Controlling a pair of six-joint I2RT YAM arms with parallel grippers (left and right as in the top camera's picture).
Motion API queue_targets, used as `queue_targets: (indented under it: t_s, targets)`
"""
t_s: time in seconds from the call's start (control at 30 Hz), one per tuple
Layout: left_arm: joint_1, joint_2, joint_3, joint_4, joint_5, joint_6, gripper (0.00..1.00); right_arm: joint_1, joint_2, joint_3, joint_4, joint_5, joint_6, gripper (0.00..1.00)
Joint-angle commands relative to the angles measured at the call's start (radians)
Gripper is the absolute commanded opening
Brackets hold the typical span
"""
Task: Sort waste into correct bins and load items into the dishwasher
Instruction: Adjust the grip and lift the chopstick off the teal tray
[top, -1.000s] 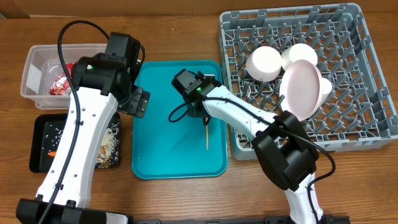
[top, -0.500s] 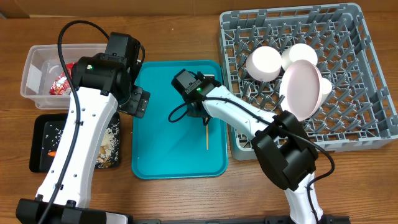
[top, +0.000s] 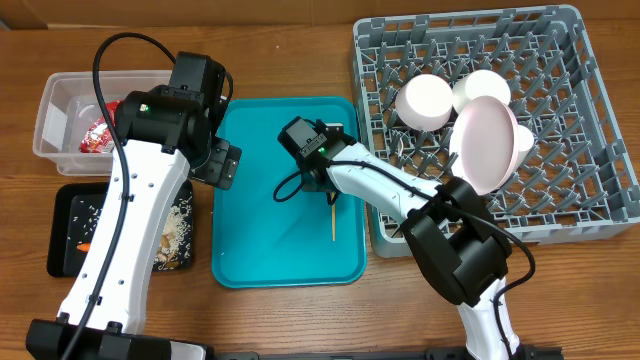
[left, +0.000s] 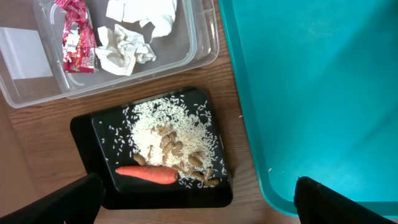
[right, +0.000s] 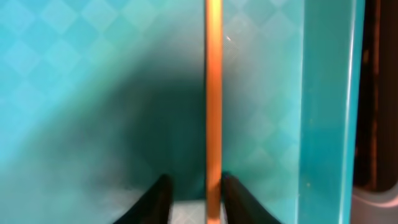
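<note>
Right gripper (right: 193, 182): hung over the teal tray (top: 240, 250), jaws narrowly parted astride the wooden stick (right: 213, 93), with a gap on one side.
Wooden stick: lay flat on the teal tray, near its right rim.
Left gripper (left: 199, 190): spread wide and empty, above the teal tray's left edge.
Carrot (left: 147, 175): lay in the black tray (left: 84, 127), left of the teal tray.
Dish rack (top: 600, 200): stood right of the teal tray.

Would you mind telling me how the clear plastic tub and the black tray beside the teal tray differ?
The clear tub has tall see-through walls; the black tray is shallow and opaque. The tub holds a red wrapper and crumpled napkins; the tray holds rice, nuts and a carrot. Both are rectangular and sit on the table, left of the teal tray.
</note>
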Motion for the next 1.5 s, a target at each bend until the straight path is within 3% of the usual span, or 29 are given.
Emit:
queue_targets:
  t_s: [0.0, 0.27, 0.33, 0.43, 0.57, 0.83, 1.0, 1.47]
  targets:
    - [-0.001, -0.011, 0.018, -0.002, -0.006, 0.016, 1.00, 0.000, 0.007, -0.010, 0.000, -0.026, -0.007, 0.19]
    - [-0.001, -0.011, 0.018, -0.002, -0.006, 0.016, 1.00, 0.000, 0.007, -0.010, -0.010, -0.026, -0.006, 0.08]
    - [-0.001, -0.011, 0.018, -0.002, -0.006, 0.016, 1.00, 0.000, 0.007, -0.010, -0.009, -0.027, -0.006, 0.19]
    - [-0.001, -0.011, 0.018, -0.002, -0.006, 0.016, 1.00, 0.000, 0.007, -0.010, -0.012, -0.027, -0.007, 0.19]
    - [-0.001, -0.011, 0.018, -0.002, -0.006, 0.016, 1.00, 0.000, 0.007, -0.010, -0.019, -0.030, -0.007, 0.04]
    - [-0.001, -0.011, 0.018, -0.002, -0.006, 0.015, 1.00, 0.000, 0.006, -0.010, -0.021, -0.037, -0.008, 0.04]
    - [-0.001, -0.011, 0.018, -0.003, -0.006, 0.016, 1.00, -0.001, 0.003, 0.047, -0.040, -0.037, -0.107, 0.04]
    - [-0.001, -0.011, 0.018, -0.002, -0.006, 0.016, 1.00, -0.001, -0.091, 0.168, -0.166, -0.037, -0.197, 0.04]
